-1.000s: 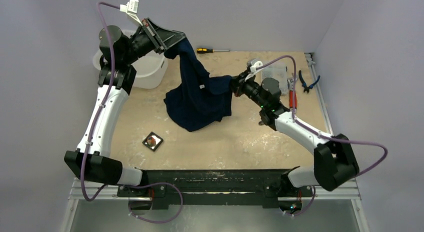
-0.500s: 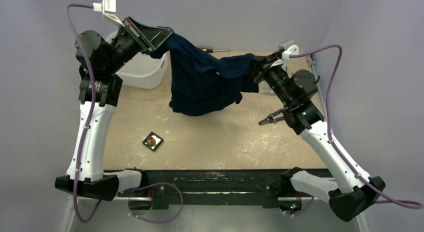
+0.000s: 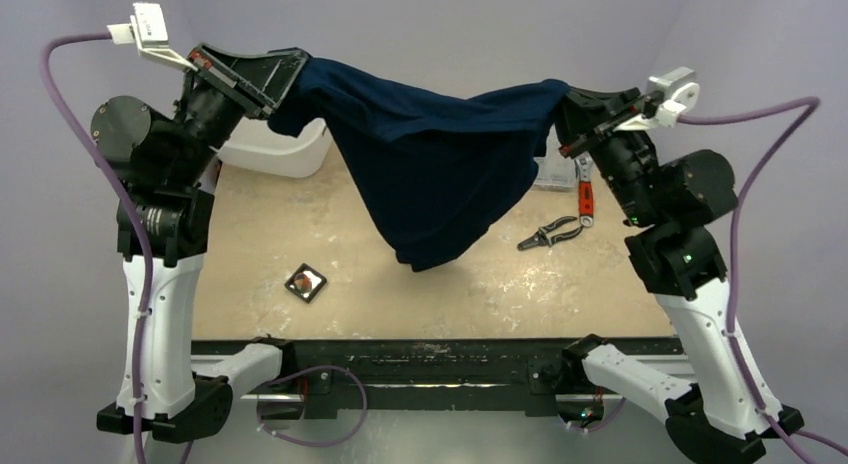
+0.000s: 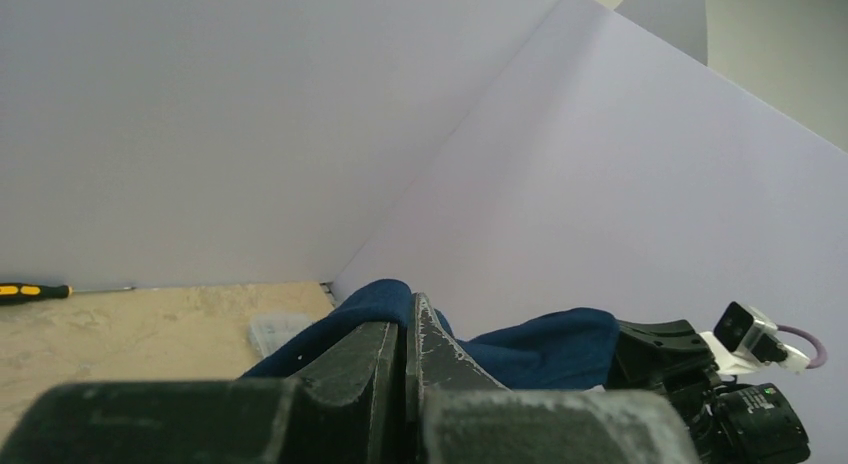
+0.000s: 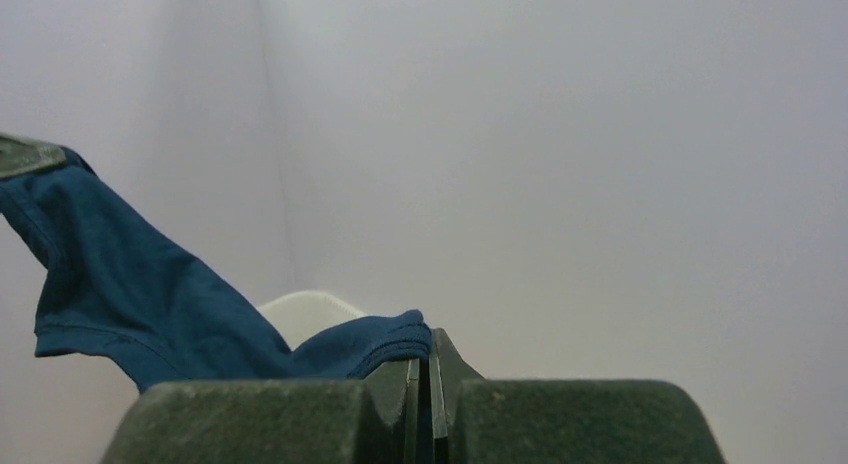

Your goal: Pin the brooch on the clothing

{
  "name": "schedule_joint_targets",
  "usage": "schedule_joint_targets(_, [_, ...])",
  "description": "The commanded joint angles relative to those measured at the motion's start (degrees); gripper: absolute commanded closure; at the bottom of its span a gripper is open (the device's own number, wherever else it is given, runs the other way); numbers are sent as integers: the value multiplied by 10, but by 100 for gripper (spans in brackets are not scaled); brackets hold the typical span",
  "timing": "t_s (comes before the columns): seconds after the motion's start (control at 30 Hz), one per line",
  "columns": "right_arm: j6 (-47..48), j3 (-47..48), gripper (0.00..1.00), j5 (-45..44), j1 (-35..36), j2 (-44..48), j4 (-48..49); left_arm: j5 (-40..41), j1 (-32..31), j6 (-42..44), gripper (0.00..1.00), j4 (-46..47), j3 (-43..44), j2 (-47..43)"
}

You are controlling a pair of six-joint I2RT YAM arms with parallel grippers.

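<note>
The dark navy T-shirt [image 3: 430,164] hangs stretched in the air between my two grippers, its lower part drooping over the table. My left gripper [image 3: 290,69] is shut on one end of the shirt at the upper left; the cloth [image 4: 380,299] bulges over its fingertips in the left wrist view. My right gripper [image 3: 565,99] is shut on the other end at the upper right; the hem [image 5: 385,339] sits pinched between its jaws. The brooch [image 3: 304,281], small and reddish-orange, lies in a small square black tray [image 3: 296,292] on the table at the front left.
A white tub [image 3: 275,149] stands at the back left, behind the left arm. Pliers [image 3: 548,232] and a red-handled tool [image 3: 585,199] lie at the right, by a clear plastic box [image 3: 553,171]. A yellow-handled screwdriver [image 4: 30,290] lies by the back wall.
Both arms have risen and moved apart, lifting the shirt off the table and stretching it between them. The brooch and tray have not moved.
</note>
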State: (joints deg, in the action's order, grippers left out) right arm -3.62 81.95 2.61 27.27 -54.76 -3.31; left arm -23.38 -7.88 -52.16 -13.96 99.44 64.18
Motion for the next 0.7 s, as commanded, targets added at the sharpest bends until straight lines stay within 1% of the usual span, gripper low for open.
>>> schedule_joint_targets(0.0, [33,73,100,-12,2,27,-47,44,4,13,100,-15,27,-34])
schedule_joint_targets(0.13, [57,93,100,-2,1,42,-69,37,4,10,100,-34,40,-47])
schedule_joint_targets(0.33, [52,100,100,5,1,67,-91,15,4,-9,100,-53,59,-58])
schedule_joint_targets(0.5, [55,109,100,3,1,87,-114,4,4,-2,100,-68,81,-71])
schedule_joint_targets(0.67, [55,137,100,-1,1,105,-144,-3,4,5,100,-99,98,-85])
